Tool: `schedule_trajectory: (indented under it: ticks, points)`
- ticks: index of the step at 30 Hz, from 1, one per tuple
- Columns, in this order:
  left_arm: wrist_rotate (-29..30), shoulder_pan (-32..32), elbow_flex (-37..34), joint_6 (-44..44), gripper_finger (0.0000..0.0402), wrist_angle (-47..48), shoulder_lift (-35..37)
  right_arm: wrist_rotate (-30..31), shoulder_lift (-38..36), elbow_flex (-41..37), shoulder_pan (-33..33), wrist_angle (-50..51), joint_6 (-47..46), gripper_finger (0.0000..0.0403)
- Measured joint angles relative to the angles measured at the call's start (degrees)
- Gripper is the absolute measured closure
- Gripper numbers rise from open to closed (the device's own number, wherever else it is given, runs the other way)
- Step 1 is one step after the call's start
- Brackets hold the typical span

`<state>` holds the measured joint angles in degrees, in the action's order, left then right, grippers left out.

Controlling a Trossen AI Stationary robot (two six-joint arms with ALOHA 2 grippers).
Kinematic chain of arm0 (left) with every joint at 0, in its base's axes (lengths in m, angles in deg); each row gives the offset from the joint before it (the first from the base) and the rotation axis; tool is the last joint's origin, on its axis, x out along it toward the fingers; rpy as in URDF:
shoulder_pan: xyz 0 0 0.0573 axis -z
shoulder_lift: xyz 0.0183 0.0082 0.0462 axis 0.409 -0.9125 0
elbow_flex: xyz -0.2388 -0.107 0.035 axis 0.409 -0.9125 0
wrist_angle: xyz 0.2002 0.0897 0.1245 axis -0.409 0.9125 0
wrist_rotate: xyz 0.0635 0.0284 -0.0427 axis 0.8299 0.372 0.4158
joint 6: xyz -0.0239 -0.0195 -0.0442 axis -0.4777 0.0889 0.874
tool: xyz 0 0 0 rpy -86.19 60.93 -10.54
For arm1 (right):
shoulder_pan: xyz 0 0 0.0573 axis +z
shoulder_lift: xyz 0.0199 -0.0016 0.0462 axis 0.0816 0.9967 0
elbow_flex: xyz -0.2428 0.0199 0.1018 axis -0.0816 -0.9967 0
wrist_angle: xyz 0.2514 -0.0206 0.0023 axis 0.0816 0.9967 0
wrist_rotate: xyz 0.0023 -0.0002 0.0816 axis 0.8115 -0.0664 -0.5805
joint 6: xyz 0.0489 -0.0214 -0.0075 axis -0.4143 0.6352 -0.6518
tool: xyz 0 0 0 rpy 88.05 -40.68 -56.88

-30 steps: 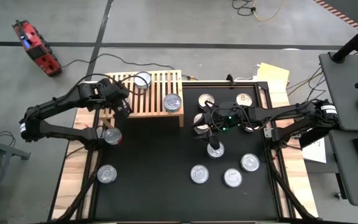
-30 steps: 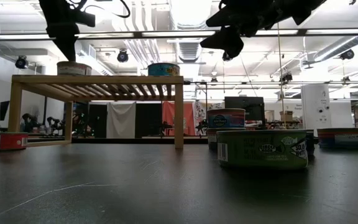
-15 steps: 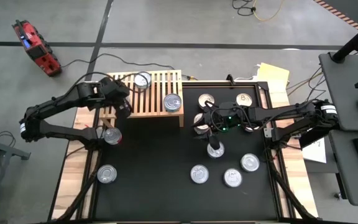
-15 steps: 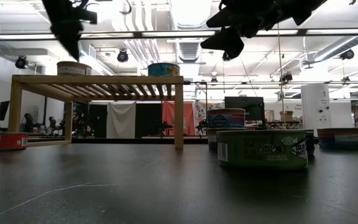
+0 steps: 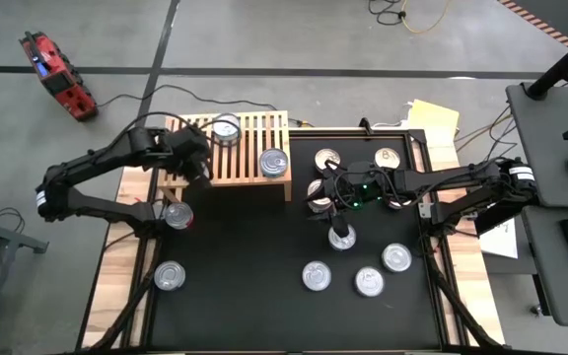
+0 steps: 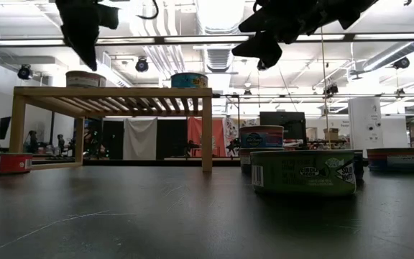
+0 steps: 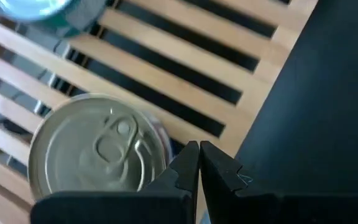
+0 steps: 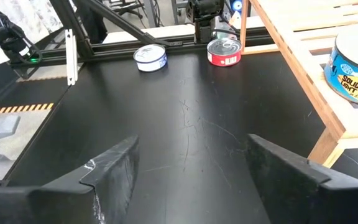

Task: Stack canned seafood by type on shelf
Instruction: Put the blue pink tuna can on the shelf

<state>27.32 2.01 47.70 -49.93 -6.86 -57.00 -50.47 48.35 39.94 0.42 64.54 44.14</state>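
Note:
The shelf [image 5: 249, 176] is a light-wood slatted rack at the table's far left. On its slats stand two cans of seafood, a silver-lidded one [image 5: 226, 126] and a blue-labelled one [image 5: 274, 163]. My left gripper [image 5: 203, 174] hangs shut above the shelf's near-left part. In the left wrist view it [image 7: 199, 155] sits just beside the silver-lidded can [image 7: 98, 152] and well above it, touching nothing. My right gripper [image 8: 191, 180] is open over the mat's far middle [image 5: 319, 192], above a cluster of cans, with nothing between its fingers.
Loose cans stand on the black mat: a red-labelled one [image 5: 177, 214] and another [image 5: 170, 275] at the left, several at the near right [image 5: 369, 282], and two at the far right [image 5: 388, 156]. A green-labelled can [image 6: 304, 171] stands in the low view's foreground.
My left gripper has turned at the wrist and tipped over above the shelf's left end. It stays shut and keeps about the same height. The cans and the right arm have kept still.

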Motion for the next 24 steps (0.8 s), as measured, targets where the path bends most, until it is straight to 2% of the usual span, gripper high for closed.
schedule_trajectory:
  ticks: [7,24]
  points:
    - [-2.7,0.1,-0.7,-1.2,0.0401,4.4,-0.3,0.0,0.0,0.0,0.0,0.0,0.0,0.0111]
    - [11.6,0.0,-1.3,-1.3,0.0401,4.1,-2.3,0.0,0.0,0.0,0.0,0.0,0.8,0.0131]
